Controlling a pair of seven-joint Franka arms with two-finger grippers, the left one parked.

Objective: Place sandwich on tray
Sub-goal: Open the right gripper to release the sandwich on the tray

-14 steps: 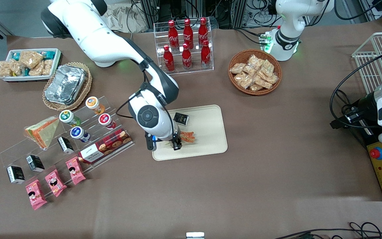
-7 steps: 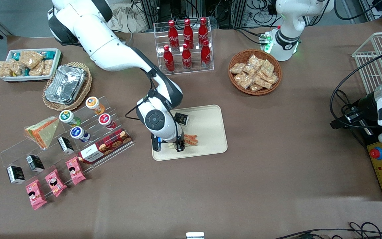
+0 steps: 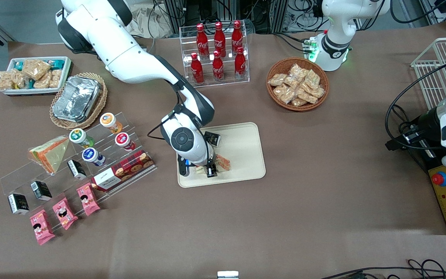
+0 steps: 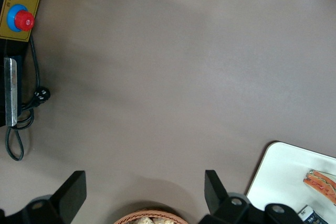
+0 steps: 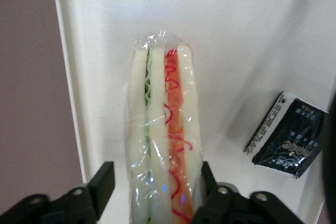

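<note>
On the tray [image 3: 246,155], end effector [image 5: 152,192] straddles clear-wrapped sandwich [image 5: 163,145].

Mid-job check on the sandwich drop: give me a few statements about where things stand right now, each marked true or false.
1. The sandwich is over the tray. True.
2. The pincer is over the wicker basket. False: it is over the tray, fingers either side of the sandwich.
3. A black packet lies on the tray. True.
4. The tray holds a cola bottle. False: the bottles stand in their clear rack.
5. Another sandwich wedge sits on the clear stand. True.
</note>
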